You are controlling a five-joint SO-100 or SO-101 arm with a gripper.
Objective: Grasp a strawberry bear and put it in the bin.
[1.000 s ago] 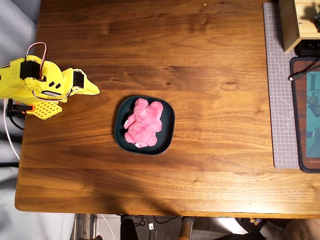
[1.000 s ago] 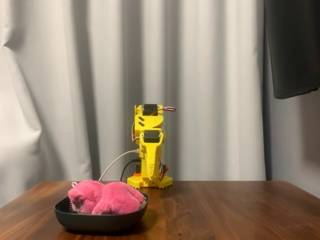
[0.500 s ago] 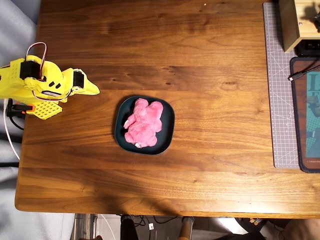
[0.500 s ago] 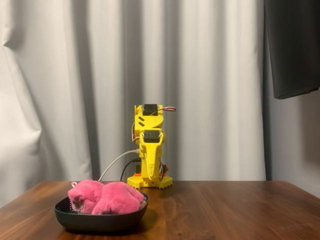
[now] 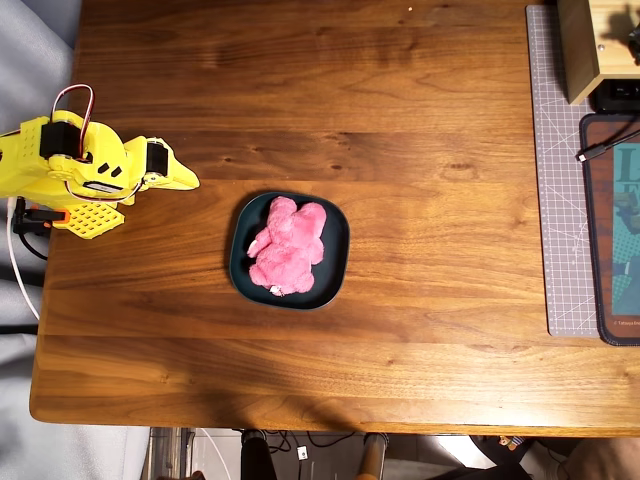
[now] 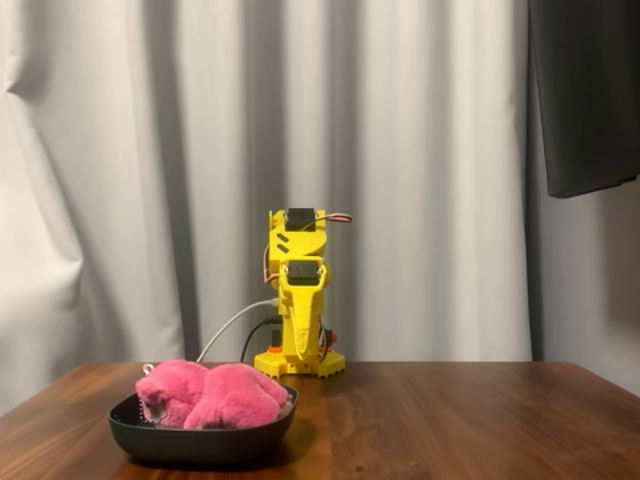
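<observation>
The bright-pink strawberry bear (image 5: 286,246) lies inside the dark teal bin (image 5: 338,262) at the middle of the table. In the fixed view the bear (image 6: 212,394) rests in the bin (image 6: 200,441) at the lower left, rising above its rim. My yellow gripper (image 5: 185,179) is folded back at the table's left edge, well left of the bin, its jaws together and empty. In the fixed view the gripper (image 6: 300,340) points down at the arm's base behind the bin.
A grey cutting mat (image 5: 562,170) lies along the right edge, with a dark mat (image 5: 612,230) and a wooden box (image 5: 590,45) on it. A white cable (image 6: 235,325) runs from the arm base. White curtains hang behind the table.
</observation>
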